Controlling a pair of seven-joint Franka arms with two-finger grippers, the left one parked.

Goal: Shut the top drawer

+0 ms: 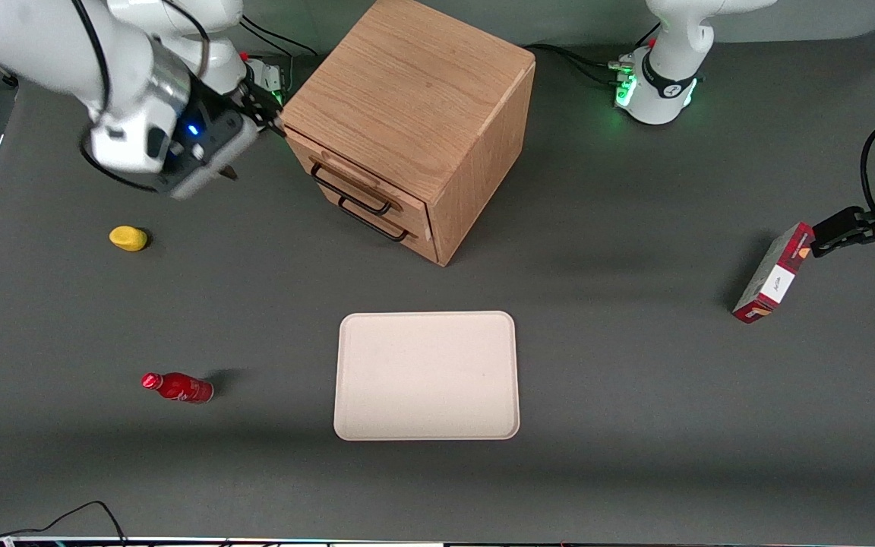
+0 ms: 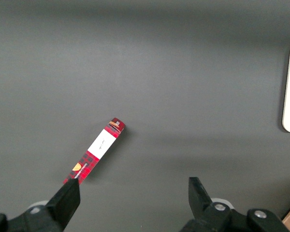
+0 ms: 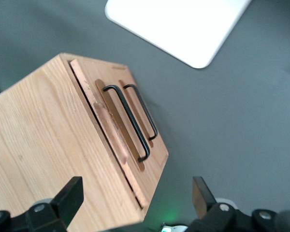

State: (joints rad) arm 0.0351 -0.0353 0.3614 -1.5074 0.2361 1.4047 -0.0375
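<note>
The wooden cube cabinet [image 1: 407, 99] stands on the grey table, farther from the front camera than the tray. Its top drawer [image 1: 335, 165] has a flat wood front and a thin black wire handle [image 1: 350, 190]. The front stands out only slightly from the cabinet face. The lower drawer's like handle [image 1: 373, 222] is just beneath. My right gripper [image 1: 257, 154] is open and empty. It hovers in front of the drawers, beside the cabinet's upper corner, toward the working arm's end. In the right wrist view the gripper [image 3: 137, 195] is over the cabinet's top edge, with the top drawer [image 3: 108, 128] and its handle [image 3: 129, 122] in sight.
A white tray [image 1: 427, 375] lies nearer the front camera than the cabinet. A yellow object [image 1: 128, 238] and a red bottle [image 1: 178, 387] lie toward the working arm's end. A red box [image 1: 774, 273] stands toward the parked arm's end.
</note>
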